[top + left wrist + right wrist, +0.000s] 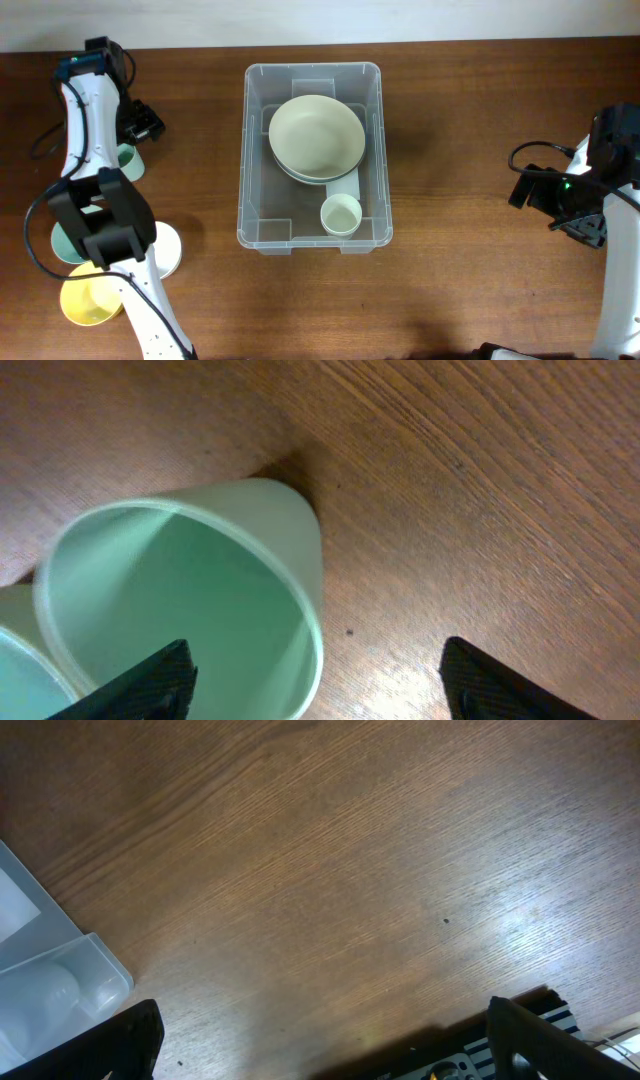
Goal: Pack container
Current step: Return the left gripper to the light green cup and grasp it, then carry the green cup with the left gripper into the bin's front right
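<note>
Over to the left claw (315, 650): spread wide, gripping nothing, poised low over a pale green cup (190, 590), one finger above the mouth, the other outside beyond the wall. Nice straddle for a rim pinch. To do it well: drop straight down, keep that wall centred between the fingers, close gently so as not to squash or tip it, then lift clear before any swing. Mind the neighbouring cup (12, 650) just beside the claw's left finger; tight quarters there, so no sideways drift. Well off to this claw's right, in the overhead view, the container (250, 200), upright on the table (450, 120). Inside it: stacked pale bowls (316, 135) filling the far half, a small cream cup (340, 214) upright in the corner nearest the right claw, bare floor along the side nearest the left claw, likely room for the green cup. Across at the right claw (322, 1010): fully open, empty, hanging above bare table, the container's corner just off its left finger
</note>
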`<state>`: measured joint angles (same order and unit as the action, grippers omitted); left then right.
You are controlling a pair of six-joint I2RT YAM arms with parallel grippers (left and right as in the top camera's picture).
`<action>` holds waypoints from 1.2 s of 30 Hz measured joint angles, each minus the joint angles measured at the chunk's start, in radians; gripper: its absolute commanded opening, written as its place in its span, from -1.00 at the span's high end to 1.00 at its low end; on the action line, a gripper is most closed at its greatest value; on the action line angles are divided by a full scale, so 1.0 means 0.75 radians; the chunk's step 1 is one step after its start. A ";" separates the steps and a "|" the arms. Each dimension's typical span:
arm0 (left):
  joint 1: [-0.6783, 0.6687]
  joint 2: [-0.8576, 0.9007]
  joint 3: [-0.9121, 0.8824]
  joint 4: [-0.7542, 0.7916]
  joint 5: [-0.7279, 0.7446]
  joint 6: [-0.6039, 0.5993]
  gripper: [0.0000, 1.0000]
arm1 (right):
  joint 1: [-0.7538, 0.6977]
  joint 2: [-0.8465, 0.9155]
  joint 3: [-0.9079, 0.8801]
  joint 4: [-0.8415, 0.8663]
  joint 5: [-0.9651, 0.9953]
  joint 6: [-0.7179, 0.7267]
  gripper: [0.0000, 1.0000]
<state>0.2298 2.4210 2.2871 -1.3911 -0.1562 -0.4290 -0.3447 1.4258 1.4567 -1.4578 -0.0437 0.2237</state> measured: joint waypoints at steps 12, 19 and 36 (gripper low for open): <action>0.000 0.085 0.000 0.058 0.001 0.012 0.17 | 0.000 0.000 0.000 0.000 0.000 0.000 -0.98; 0.000 0.104 0.000 0.055 0.004 0.021 0.99 | 0.001 0.000 0.000 0.000 0.000 0.000 -0.98; -0.127 0.010 0.472 -0.385 0.045 0.046 0.99 | 0.001 0.000 0.000 0.000 0.001 0.000 -0.98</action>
<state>0.1345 2.4287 2.6411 -1.6798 -0.1226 -0.3946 -0.3443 1.4258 1.4567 -1.4578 -0.0433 0.2237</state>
